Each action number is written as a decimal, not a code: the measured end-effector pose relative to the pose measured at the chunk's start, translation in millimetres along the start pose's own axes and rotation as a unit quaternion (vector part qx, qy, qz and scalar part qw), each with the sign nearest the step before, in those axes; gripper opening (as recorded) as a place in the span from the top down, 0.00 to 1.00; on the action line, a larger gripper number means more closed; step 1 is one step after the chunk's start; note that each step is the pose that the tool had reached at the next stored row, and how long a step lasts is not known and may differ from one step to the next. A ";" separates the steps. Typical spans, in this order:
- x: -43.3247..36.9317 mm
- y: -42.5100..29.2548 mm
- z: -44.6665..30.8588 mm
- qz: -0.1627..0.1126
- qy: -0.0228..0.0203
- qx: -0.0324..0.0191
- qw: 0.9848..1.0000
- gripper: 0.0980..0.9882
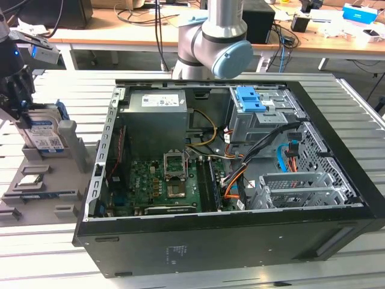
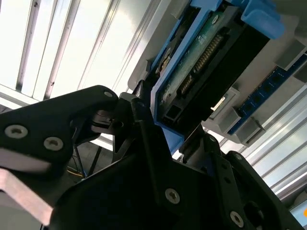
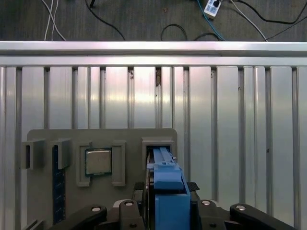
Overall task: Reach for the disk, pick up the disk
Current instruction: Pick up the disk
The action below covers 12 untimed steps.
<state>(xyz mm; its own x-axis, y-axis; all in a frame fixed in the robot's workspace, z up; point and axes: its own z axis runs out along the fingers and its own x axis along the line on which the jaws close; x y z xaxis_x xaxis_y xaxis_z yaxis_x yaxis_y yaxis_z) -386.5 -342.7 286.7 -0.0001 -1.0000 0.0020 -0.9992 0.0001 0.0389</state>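
Exterior view: the gripper sits at the far left of the frame, down over the disk. The disk stands on edge in a slot of the grey holder, label facing outward.

Progress: I judge the reach done, since the gripper straddles the top edge of the disk. In the first wrist view the disk's blue frame runs up the bottom centre, inside the gripper. Whether the claw is clamped on it or merely apart around it, I cannot tell. The lift is not done: the disk's lower end is seated in the slot.

A small square chip lies in its own pocket, just beside the disk's slot.

Surface: slatted aluminium table, bright with glare. An open computer case takes the centre and right.

Room: wooden desks with cables along the top edge; dark floor with loose cords beyond the table.
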 end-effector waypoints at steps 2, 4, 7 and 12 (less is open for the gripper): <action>0.0 0.0 0.0 0.000 0.000 0.000 1.000 0.70; 0.0 0.0 0.1 0.000 0.000 0.000 1.000 0.70; 0.0 0.0 0.2 0.000 0.000 0.000 1.000 0.70; 0.0 0.0 0.4 0.000 0.000 0.000 1.000 0.70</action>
<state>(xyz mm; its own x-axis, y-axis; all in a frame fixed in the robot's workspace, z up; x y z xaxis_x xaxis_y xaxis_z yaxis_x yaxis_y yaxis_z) -386.5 -342.7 286.3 0.0003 -1.0000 0.0019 -0.9992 -0.0002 0.0389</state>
